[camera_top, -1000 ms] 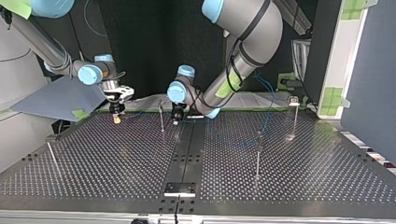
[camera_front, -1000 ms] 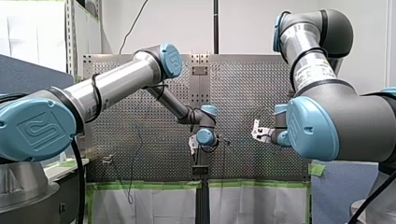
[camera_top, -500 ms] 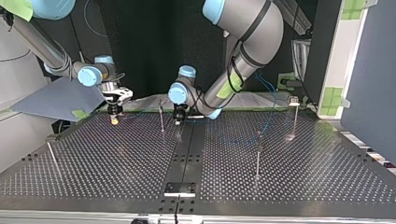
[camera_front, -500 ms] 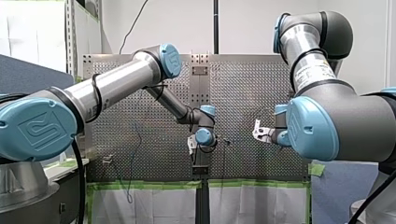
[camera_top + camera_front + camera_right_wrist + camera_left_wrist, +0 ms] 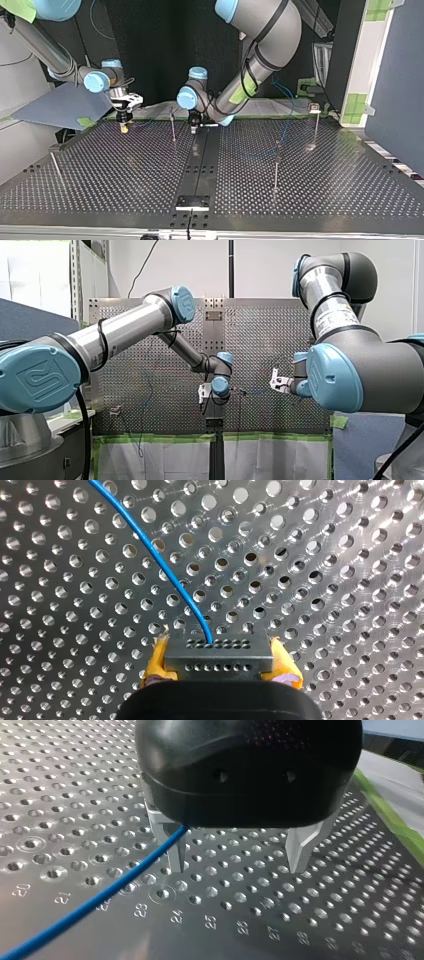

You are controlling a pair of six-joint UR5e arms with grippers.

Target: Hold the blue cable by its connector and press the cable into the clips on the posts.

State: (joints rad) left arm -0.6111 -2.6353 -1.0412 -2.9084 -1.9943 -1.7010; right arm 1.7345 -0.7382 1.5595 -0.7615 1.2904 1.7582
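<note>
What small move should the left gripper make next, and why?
Probably close my left gripper on the blue cable: its fingers stand open with the cable running past one of them, ungripped, while my right gripper is shut on the connector. That would let it steer the cable toward the nearest post.

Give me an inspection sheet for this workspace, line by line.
Surface: table, flat perforated metal.
Job's things: blue cable ends in a connector; posts stand upright; whether the cable sits in their clips is too small to tell.
Clutter: nothing seen.
Grippers: right gripper, yellow pads, shut on the connector; left gripper open, the cable running past one finger.
Cables: the blue cable trails from the connector over the table.
Surroundings: green tape on a frame beside the table.
</note>
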